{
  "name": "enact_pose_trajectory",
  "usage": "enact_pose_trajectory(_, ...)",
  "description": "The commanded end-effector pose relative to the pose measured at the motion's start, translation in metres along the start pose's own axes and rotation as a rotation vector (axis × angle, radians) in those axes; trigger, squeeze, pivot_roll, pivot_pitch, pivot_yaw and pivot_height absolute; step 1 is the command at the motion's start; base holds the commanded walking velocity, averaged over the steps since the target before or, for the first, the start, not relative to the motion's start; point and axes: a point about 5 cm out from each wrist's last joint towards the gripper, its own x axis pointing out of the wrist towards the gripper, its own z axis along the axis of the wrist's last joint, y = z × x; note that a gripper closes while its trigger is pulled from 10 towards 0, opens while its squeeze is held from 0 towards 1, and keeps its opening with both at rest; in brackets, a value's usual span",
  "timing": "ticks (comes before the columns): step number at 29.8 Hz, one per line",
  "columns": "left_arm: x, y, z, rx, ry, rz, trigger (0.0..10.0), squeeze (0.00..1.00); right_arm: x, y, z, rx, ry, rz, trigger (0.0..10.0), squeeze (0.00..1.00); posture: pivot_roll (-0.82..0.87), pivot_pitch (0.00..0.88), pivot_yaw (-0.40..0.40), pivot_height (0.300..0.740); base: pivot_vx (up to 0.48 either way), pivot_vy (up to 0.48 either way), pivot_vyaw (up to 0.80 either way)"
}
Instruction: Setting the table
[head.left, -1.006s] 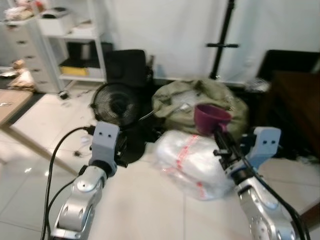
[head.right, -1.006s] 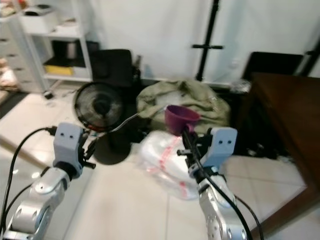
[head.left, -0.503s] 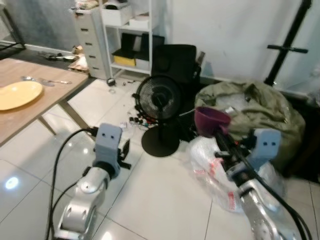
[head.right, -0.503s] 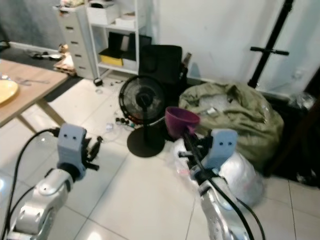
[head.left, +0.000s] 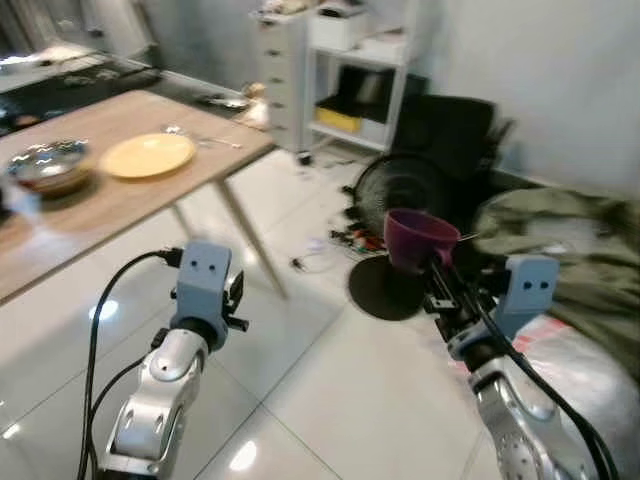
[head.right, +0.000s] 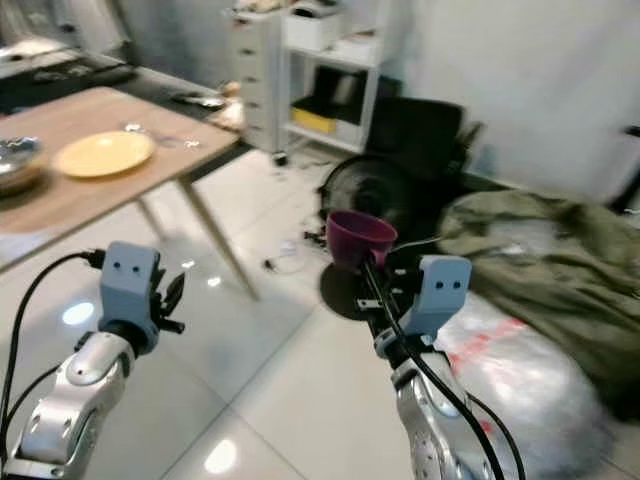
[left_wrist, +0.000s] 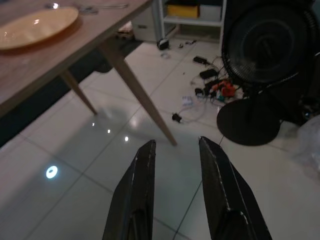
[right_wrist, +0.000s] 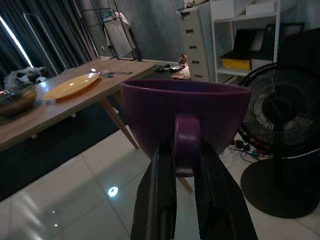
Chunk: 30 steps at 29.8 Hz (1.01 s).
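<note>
— Holding anything in our right gripper (right_wrist: 182, 155)?
— Yes, we pinch the handle of the purple cup (right_wrist: 185, 117), up in the air over the white floor (head.left: 330, 390).
— And our left gripper (left_wrist: 175, 150)?
— It is open, with nothing in it.
— Where is the table?
— The wooden table (head.left: 110, 200) is off to our left, with a yellow plate (head.left: 150, 155) and a bowl (head.left: 45, 165). A black fan (head.left: 405, 190) stands ahead.

We see a purple cup (right_wrist: 185, 117) held upright by its handle, mouth up. On the wooden tabletop (head.left: 120, 200) lie a yellow plate (head.left: 150, 155), a bowl (head.left: 48, 166) just beside it, and cutlery (head.left: 200, 138).
</note>
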Motion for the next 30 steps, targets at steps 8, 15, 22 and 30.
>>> enact_pose_trajectory(8,0.003,0.021,-0.002,-0.013,0.019,0.09,10.0,0.0,0.002,0.001,0.007,-0.02,-0.042,0.021,10.0,0.0,0.02,0.089,0.093,0.74,0.0,0.0,0.79)
enact_pose_trajectory(15,0.004,0.031,-0.002,-0.046,0.028,0.16,10.0,0.0,0.006,0.009,0.01,-0.017,-0.06,0.088,10.0,0.0,0.03,0.087,0.088,0.74,0.0,0.0,0.79)
enact_pose_trajectory(22,0.004,0.059,-0.008,-0.005,0.063,0.372,10.0,0.0,0.009,0.018,0.01,0.001,-0.065,0.148,10.0,0.0,0.04,0.084,0.081,0.74,0.191,0.0,0.51)
enact_pose_trajectory(30,0.005,0.07,-0.011,0.01,0.084,0.439,10.0,0.0,0.009,0.022,0.008,0.013,-0.057,0.169,10.0,0.0,0.04,0.08,0.08,0.74,0.478,0.0,0.0)
